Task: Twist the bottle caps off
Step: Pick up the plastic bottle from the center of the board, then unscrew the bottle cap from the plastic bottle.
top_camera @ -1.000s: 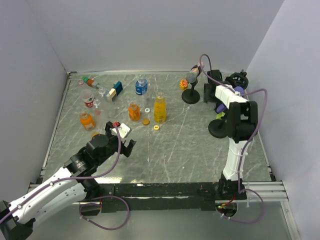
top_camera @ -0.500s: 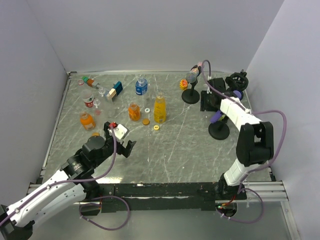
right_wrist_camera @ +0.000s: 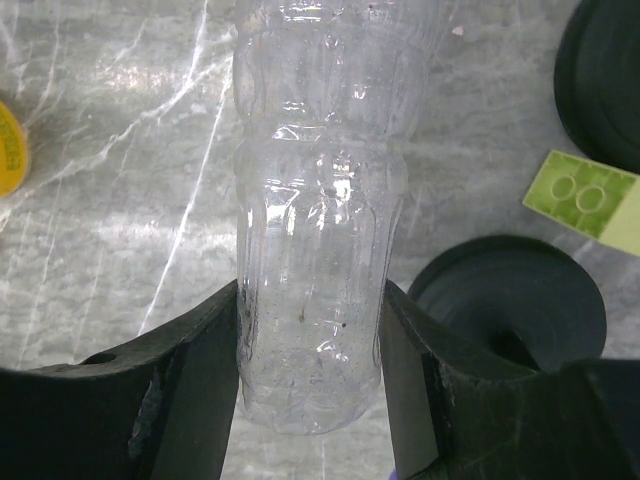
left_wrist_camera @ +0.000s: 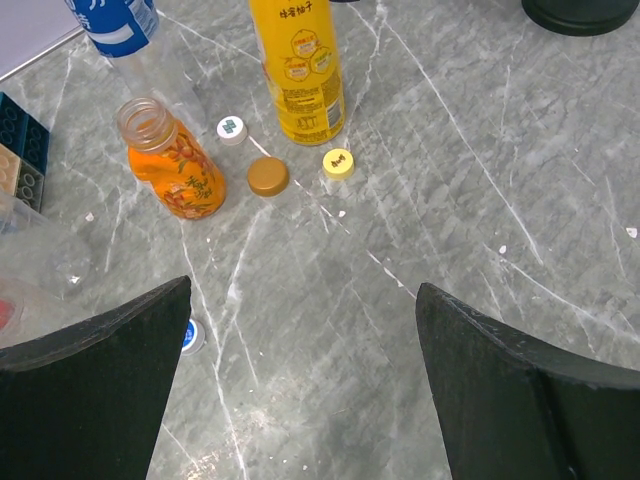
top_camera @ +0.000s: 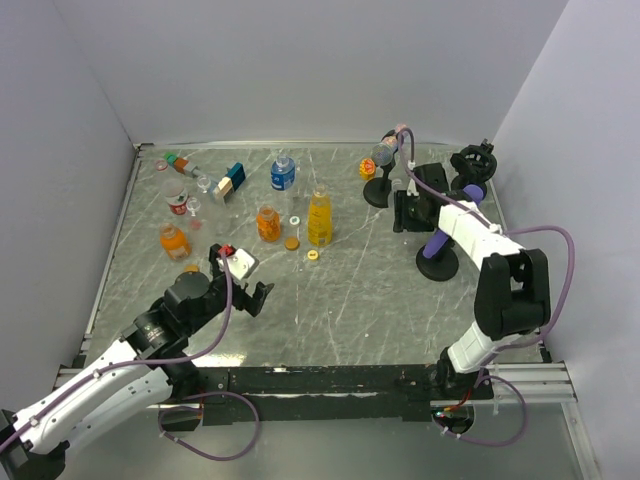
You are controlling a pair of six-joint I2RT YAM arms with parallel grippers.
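Note:
My right gripper is shut on the lower body of a clear empty bottle, which points away from the camera above the table. From above, that bottle is tilted at the back right, with my right gripper in front of it. My left gripper hangs open over bare table, holding nothing; from above it is front left. Ahead of it stand an uncapped squat orange bottle, a tall yellow bottle and a blue-labelled bottle. Loose white, orange, yellow and blue caps lie nearby.
Black round stand bases sit close to the right gripper, with a green block between them. Toy blocks, a clear bottle with a red label and another orange bottle crowd the back left. White walls enclose three sides.
The right arm has risen slightly and swung its gripper left while the clear bottle moved with it. The left arm drew back slightly, then held still.

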